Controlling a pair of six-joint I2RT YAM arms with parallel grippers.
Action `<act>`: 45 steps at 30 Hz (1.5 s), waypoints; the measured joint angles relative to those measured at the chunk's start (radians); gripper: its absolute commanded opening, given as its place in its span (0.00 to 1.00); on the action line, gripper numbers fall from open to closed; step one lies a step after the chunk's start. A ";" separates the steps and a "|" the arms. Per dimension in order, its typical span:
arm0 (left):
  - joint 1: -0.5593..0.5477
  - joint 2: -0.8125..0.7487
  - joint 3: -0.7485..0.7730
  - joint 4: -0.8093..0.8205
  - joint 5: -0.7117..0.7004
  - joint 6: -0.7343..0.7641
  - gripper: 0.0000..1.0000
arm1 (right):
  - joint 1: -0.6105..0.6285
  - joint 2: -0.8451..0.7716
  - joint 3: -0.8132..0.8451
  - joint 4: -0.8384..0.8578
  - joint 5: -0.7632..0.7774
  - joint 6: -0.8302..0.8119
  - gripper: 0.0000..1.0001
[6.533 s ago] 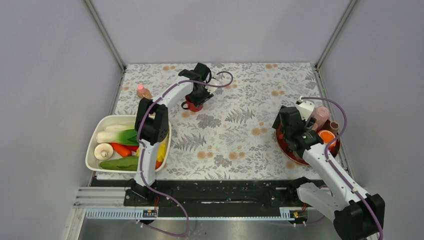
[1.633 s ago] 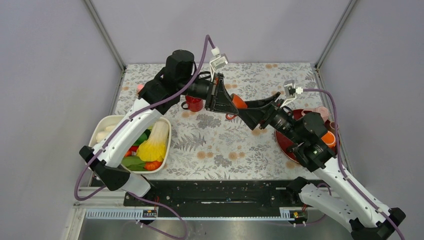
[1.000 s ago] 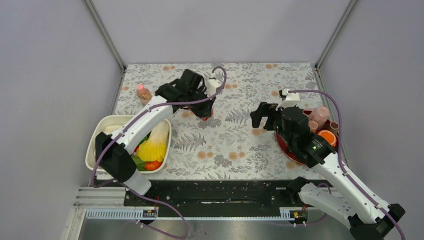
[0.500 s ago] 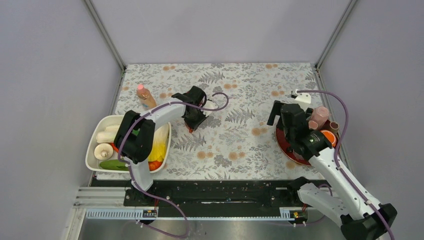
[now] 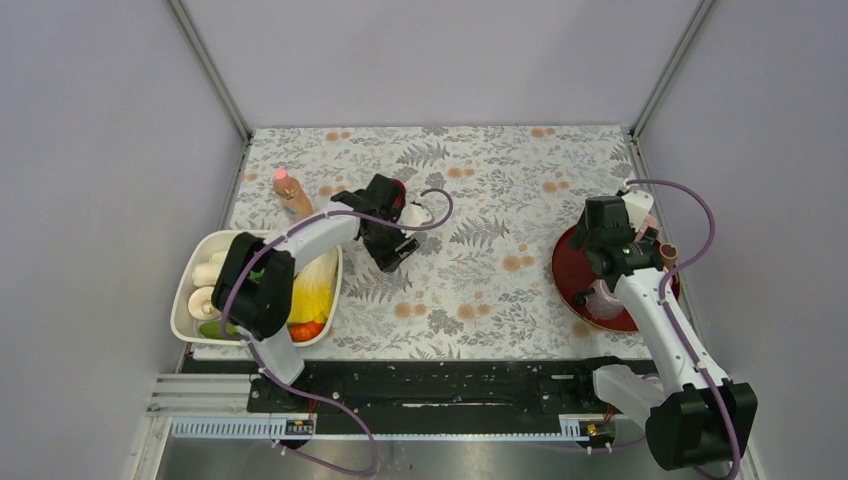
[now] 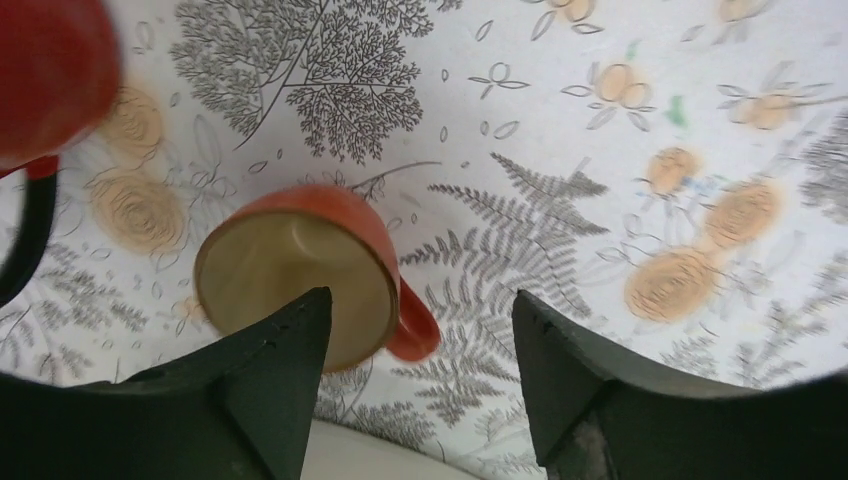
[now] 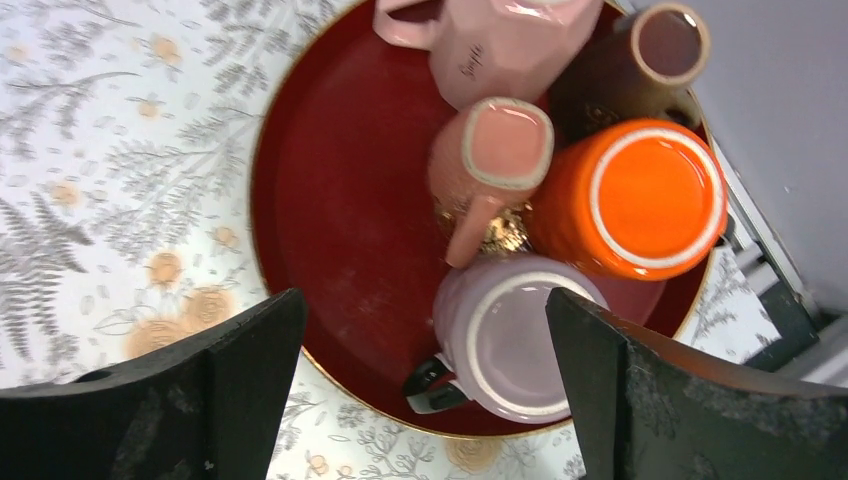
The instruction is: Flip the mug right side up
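A red mug [image 6: 290,275] stands upright on the floral mat, its tan inside facing up and its handle [image 6: 415,335] pointing right. My left gripper [image 6: 420,300] is open above it, with the left finger [image 6: 270,380] over the mug's near edge and the right finger well clear. In the top view the left gripper [image 5: 392,245] hides this mug. My right gripper [image 7: 422,300] is open and empty above the red plate [image 7: 340,200]; in the top view it [image 5: 604,240] is at the right.
The plate holds an upside-down lavender mug [image 7: 520,340], an upside-down orange mug [image 7: 640,195], two pink mugs [image 7: 500,40] and a brown cup [image 7: 670,45]. Another red object [image 6: 50,70] is beside the left gripper. A white bin of vegetables [image 5: 185,290] and a bottle [image 5: 290,192] are at the left.
My left gripper has moved back toward my base and stays low over the mat. My right gripper has shifted slightly right and hangs over the red plate.
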 measured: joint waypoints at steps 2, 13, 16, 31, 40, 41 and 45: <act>0.001 -0.065 0.000 -0.021 0.032 -0.003 0.78 | -0.014 0.000 -0.019 -0.014 0.011 0.008 0.99; 0.002 -0.315 0.003 -0.079 0.174 -0.042 0.81 | -0.152 0.020 -0.130 0.046 0.014 0.008 0.99; 0.002 -0.326 -0.010 -0.078 0.194 -0.051 0.81 | -0.196 0.125 -0.062 0.074 -0.002 -0.005 0.99; 0.002 -0.373 -0.041 -0.077 0.229 -0.056 0.81 | -0.256 0.450 0.080 0.117 -0.045 -0.068 0.80; 0.002 -0.373 -0.041 -0.076 0.235 -0.057 0.81 | -0.265 0.514 0.110 0.124 -0.043 -0.095 0.24; 0.002 -0.373 -0.041 -0.076 0.235 -0.057 0.81 | -0.265 0.515 0.111 0.124 -0.043 -0.096 0.12; 0.002 -0.373 -0.041 -0.076 0.238 -0.057 0.81 | -0.265 0.514 0.111 0.124 -0.050 -0.111 0.00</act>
